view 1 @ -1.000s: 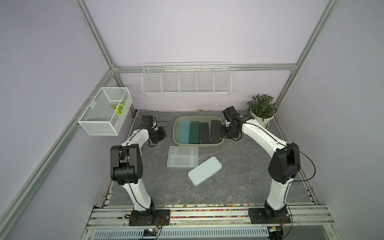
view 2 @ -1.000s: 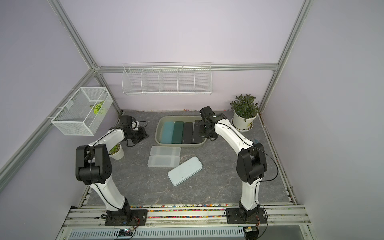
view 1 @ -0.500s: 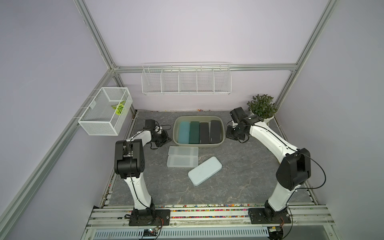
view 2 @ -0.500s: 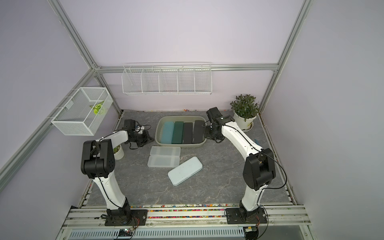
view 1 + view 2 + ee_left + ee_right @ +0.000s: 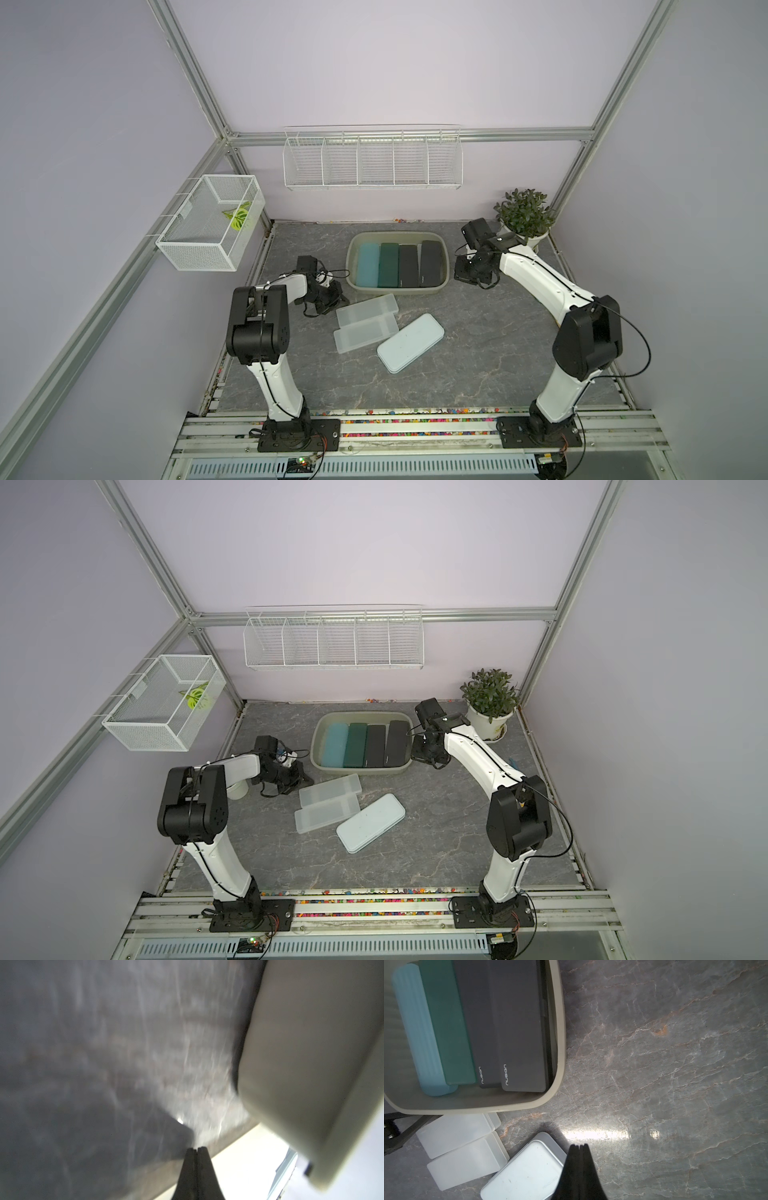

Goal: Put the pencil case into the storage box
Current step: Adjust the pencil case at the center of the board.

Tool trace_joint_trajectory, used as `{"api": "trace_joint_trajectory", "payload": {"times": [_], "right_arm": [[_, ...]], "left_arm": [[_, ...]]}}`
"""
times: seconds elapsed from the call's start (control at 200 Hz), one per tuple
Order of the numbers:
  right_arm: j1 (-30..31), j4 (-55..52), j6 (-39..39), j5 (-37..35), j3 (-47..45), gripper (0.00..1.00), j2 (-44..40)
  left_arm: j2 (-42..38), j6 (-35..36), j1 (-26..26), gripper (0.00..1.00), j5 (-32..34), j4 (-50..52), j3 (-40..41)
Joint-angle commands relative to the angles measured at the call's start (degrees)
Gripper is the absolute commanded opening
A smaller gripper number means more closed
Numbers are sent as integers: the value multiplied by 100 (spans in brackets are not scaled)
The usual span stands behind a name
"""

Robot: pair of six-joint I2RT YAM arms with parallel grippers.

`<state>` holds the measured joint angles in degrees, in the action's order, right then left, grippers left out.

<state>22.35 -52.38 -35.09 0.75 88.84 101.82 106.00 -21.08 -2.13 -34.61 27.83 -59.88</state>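
We count four pencil cases [image 5: 408, 266] side by side in the storage box [image 5: 397, 292]. Three pale cases [image 5: 410, 342] lie on the table [image 5: 478, 332] beside it, so we judge work left. Our left claw [image 5: 196, 1149] and right claw [image 5: 579, 1146] are clenched, empty.

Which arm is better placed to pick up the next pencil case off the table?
Left. The left gripper sits shut right beside the frosted cases, while the right gripper is shut beside the storage box, farther from them.
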Motion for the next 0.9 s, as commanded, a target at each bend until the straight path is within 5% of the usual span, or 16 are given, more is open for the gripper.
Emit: {"api": "trace_joint_trajectory", "payload": {"times": [0.0,0.23,0.4,0.505,0.59,0.73,0.895], "right_arm": [[-47,30,29,47,-179,2,-262],[-129,88,94,98,-447,3,-424],[-152,131,133,130,-665,4,-595],[-161,145,195,153,-778,6,-688],[-182,132,255,162,-844,8,-757],[-226,147,328,186,-938,14,-861],[-270,193,392,241,-1049,25,-943]], "left_arm": [[-412,112,-106,0,-4,281,330],[-955,-429,-796,0,150,217,903],[-1620,-790,-850,0,684,462,1076],[-2184,-844,-854,39,1361,1044,818],[-2711,-880,-857,60,1867,1576,541],[-3534,-932,-1094,70,2136,2274,371],[-3928,-1649,-2443,78,2716,2721,611]]}}
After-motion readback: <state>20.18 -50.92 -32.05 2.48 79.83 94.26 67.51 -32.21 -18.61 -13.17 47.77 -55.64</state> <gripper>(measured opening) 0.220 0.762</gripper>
